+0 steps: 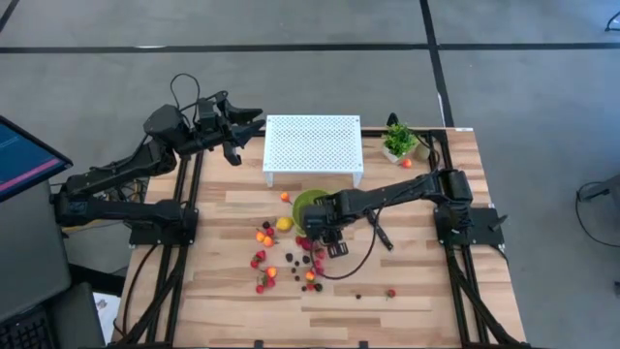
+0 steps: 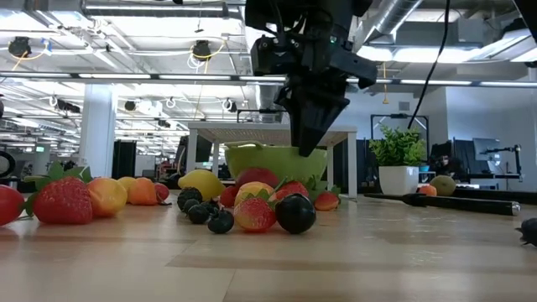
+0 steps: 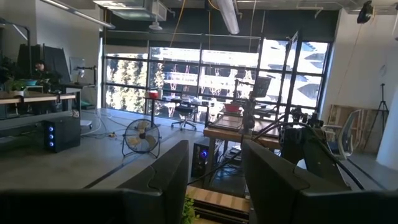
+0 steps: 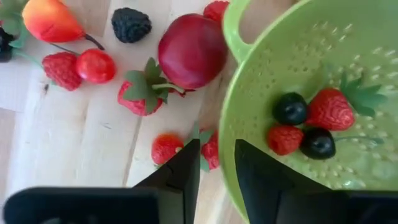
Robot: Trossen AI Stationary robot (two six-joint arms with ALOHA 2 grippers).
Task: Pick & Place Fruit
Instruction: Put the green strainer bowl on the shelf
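**Ana:** Since we were reading the table from its left side across, where did the left gripper (image 1: 235, 139) sit?

**Ben:** Raised near ten o'clock, off the wooden table (image 1: 417, 291), beside the white perforated metal stand (image 1: 312, 143). Its fingers stood parted around nothing.

**Ana:** And the small plastic toy fruit (image 1: 263, 260)?

**Ben:** Mostly loose on the boards around seven o'clock of the lime-green perforated plastic bowl (image 4: 348, 155): strawberries, orange pieces, a yellow lemon (image 1: 283, 224), dark berries. One red berry (image 1: 390, 292) lay apart near five o'clock.

**Ana:** Anything placed?

**Ben:** Four pieces were in the bowl: one strawberry, one raspberry and two dark berries (image 4: 291, 108). I'd judge the job barely begun.

**Ana:** The right gripper (image 4: 216, 163)?

**Ben:** It hung at the bowl's rim, fingers narrowly parted, nothing visibly clamped, over a small strawberry (image 4: 166, 148) just outside the bowl.
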